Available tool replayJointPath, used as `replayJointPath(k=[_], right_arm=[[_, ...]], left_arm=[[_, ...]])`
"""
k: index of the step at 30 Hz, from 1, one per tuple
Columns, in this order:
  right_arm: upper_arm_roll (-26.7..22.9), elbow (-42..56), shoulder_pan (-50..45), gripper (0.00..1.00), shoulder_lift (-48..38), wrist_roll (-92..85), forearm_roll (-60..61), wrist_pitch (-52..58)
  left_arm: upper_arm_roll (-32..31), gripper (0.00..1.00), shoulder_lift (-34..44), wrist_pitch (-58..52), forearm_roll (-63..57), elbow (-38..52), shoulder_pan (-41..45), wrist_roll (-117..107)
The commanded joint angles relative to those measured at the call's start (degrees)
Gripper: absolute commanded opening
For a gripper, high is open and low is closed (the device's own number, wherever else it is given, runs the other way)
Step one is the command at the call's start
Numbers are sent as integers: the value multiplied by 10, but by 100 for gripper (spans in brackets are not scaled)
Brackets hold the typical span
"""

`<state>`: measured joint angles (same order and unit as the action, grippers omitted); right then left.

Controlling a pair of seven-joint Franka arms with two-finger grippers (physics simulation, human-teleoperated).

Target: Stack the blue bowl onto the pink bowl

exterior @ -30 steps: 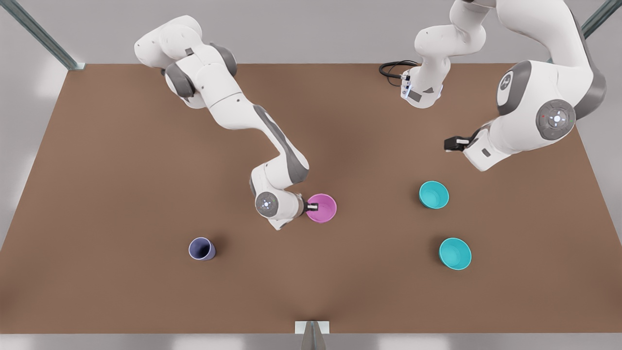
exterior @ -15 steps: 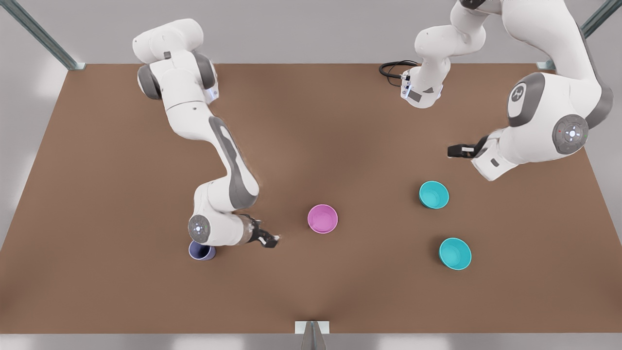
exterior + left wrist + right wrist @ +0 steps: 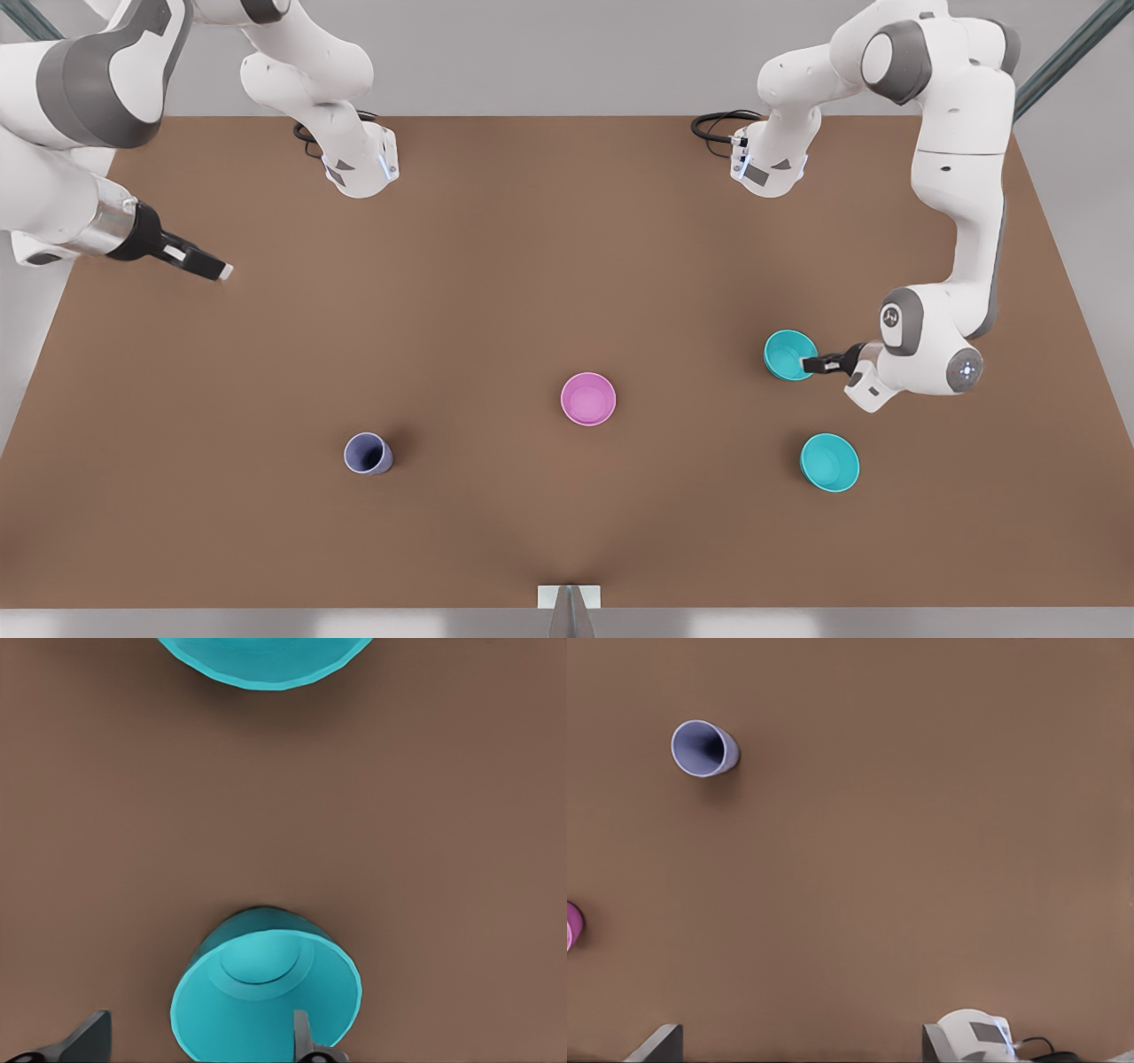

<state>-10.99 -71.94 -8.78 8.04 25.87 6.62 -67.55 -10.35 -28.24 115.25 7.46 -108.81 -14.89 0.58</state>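
Front view showed my left gripper (image 3: 811, 364) spread open astride the blue bowl (image 3: 788, 354) rim, the brighter turquoise bowl (image 3: 829, 462) near it. The pink bowl (image 3: 588, 399) and lavender cup (image 3: 367, 454) sat well apart from the blue bowl; my right gripper (image 3: 215, 268) waited open beyond them.

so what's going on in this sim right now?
The left gripper is open at the blue bowl, one finger inside the rim, not yet closed. The pink bowl sits empty mid-table, nothing stacked. The right gripper waits, open, high at the front view's left.
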Motion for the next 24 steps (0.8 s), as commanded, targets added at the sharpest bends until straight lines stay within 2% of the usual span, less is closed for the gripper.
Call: replayJointPath(k=[1,3,7,8,9,10,11,13,18,20,24], right_arm=[[0,-12,-2,100,-11,-256,-28,12],[-1,-56,-1,100,-37,-256,-30,-7],[0,-54,-10,100,-14,-254,-37,2],[0,-55,-11,100,-14,-255,-37,3],[0,-55,-11,100,-14,-255,-37,5],[1,-55,-15,100,-17,-253,-61,3],[0,-57,-23,100,-20,-252,-67,-27],[-1,-58,-31,100,-18,-261,-70,-70],[-1,-71,-31,100,-19,-261,-71,-71],[-2,-71,-30,100,-19,-261,-71,-67],[-2,-77,-30,100,-21,-261,-72,-66]], left_arm=[[4,100,-2,103,1,-18,0,141],[7,100,-2,103,0,-39,1,144],[7,100,-2,100,0,-71,3,166],[7,87,-2,100,0,-73,4,164],[7,46,-2,100,2,-73,4,164],[7,31,-2,100,4,-73,5,162],[7,23,-1,100,4,-73,5,163],[7,21,-2,99,4,-73,7,164],[7,21,0,96,26,-73,7,159],[7,21,19,96,82,-71,16,137],[4,21,95,88,144,-69,160,-102]])
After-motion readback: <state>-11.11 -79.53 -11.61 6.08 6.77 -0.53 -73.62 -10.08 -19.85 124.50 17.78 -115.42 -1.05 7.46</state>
